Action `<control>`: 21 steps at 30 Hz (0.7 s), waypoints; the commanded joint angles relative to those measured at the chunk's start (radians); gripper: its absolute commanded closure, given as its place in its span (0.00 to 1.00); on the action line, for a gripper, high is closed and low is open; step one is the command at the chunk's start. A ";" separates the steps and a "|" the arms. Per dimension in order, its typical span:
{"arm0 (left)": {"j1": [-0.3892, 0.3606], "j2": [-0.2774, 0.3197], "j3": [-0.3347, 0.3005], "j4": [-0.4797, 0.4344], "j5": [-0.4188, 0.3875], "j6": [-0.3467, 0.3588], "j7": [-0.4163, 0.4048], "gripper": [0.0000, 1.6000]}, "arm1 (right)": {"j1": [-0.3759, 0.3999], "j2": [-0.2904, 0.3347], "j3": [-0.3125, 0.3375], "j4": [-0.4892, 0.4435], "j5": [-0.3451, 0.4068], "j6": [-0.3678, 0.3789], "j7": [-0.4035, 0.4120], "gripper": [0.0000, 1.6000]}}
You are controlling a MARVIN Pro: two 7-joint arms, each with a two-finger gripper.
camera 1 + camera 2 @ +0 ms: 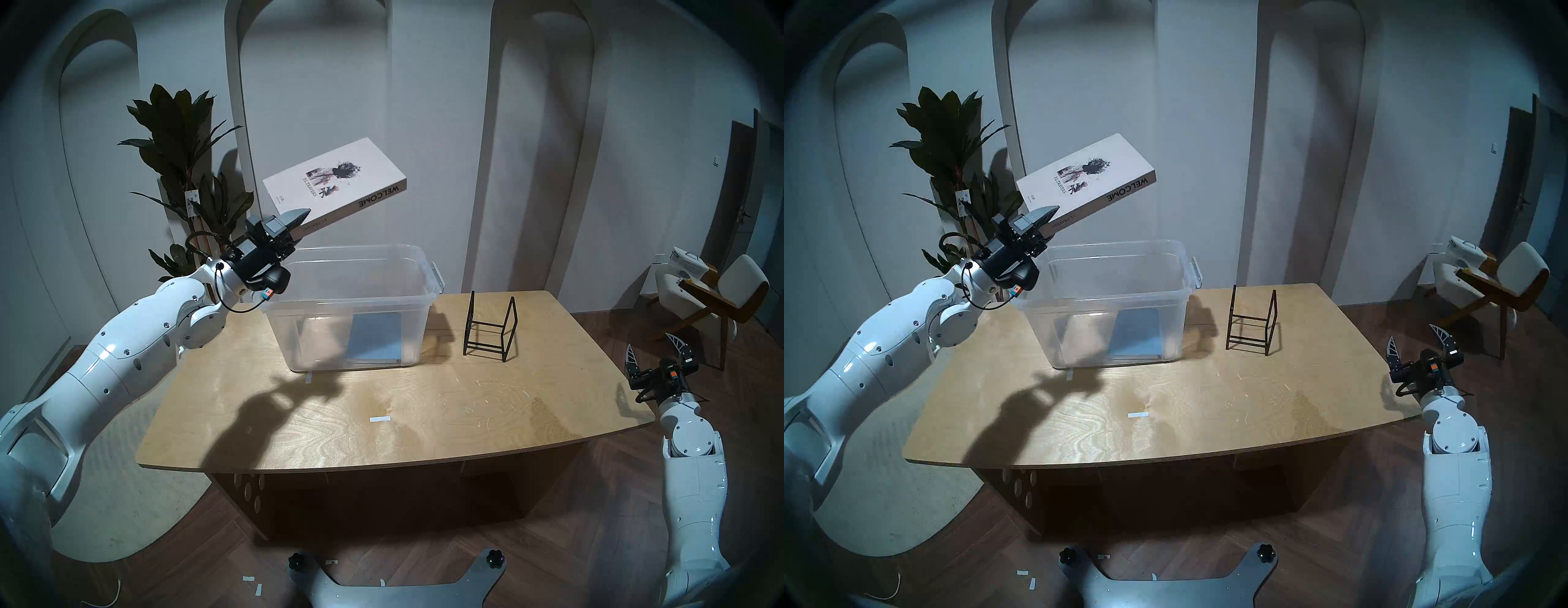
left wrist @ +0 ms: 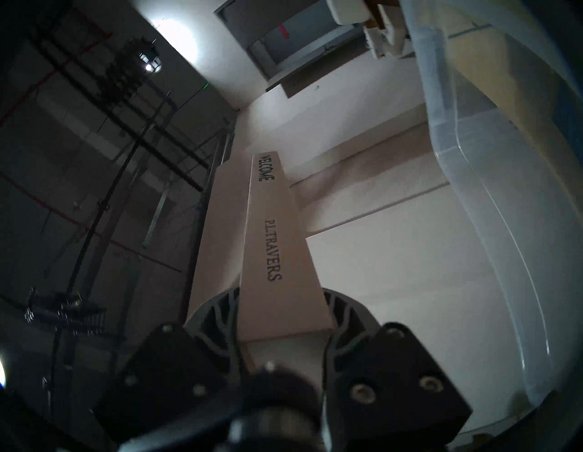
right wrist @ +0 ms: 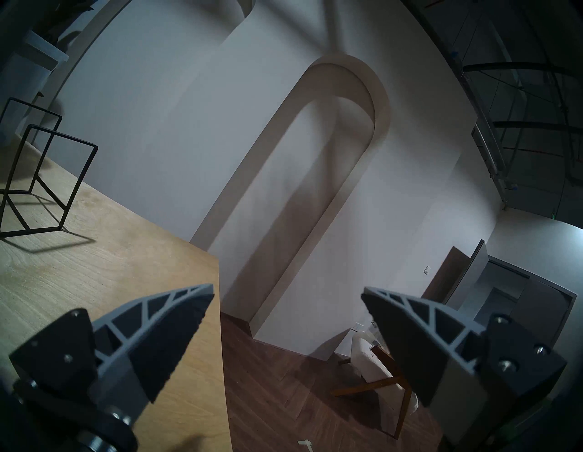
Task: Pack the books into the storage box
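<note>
wooden table nearest you is bare apart from bits of tape, and off its right edge your right gripper hangs with its jaws spread wide, nothing between them. a little further in, the black wire rack stands with nothing in it, just right of the clear box. the thin blue book already lies flat on the box floor, toward its right side. now look up: your left gripper is clamped on one end of the white book, which juts out tilted above the far left part of the box, spine toward you. it's gripped far off its middle, so go gently. level it, bring it over the open left half, lower it well inside, and only then let go.
</note>
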 commanded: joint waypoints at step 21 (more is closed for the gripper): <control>-0.010 0.008 -0.018 0.014 0.052 -0.015 -0.108 1.00 | -0.021 0.004 0.006 -0.060 -0.013 -0.007 -0.002 0.00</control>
